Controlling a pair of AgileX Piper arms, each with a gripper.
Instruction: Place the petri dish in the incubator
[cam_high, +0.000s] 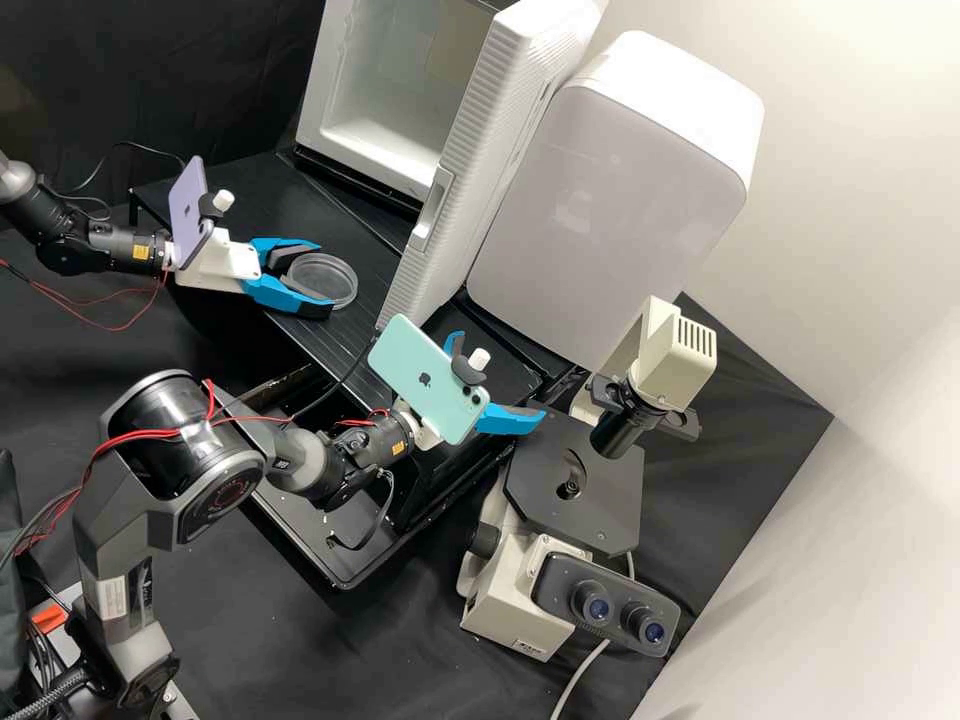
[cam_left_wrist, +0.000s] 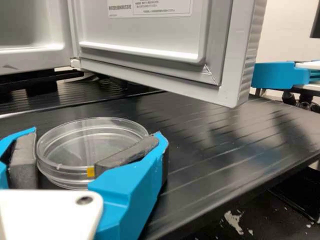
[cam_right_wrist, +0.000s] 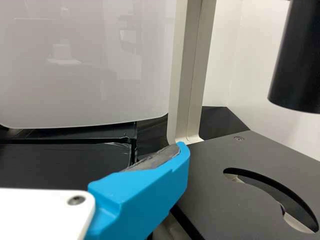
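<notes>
The left gripper (cam_high: 312, 276) reaches in low over a ribbed black platform (cam_high: 262, 205) that stands on the cloth-covered table (cam_high: 300, 630). Its jaws are closed on the petri dish (cam_left_wrist: 75, 150), one grey pad (cam_left_wrist: 125, 155) pressed to each side of the rim. The clear, lidded dish sits flat on the platform, just in front of the incubator (cam_high: 385, 95).

The incubator is a white box at the back of the platform. Its chamber stands open towards the dish and its door (cam_high: 480, 150) is swung wide. The door's ribbed outer face juts forward beside the dish, and its lower edge hangs just above the platform. No object lies between the dish and the chamber mouth.

On the far side of the door stands a second white cabinet (cam_high: 620, 190) with a frosted front. Below it, the right gripper (cam_high: 520, 417) hovers at the edge of a microscope (cam_high: 560, 580), just above its black stage (cam_right_wrist: 250, 180) and well apart from the dish. Its jaws are parted.
</notes>
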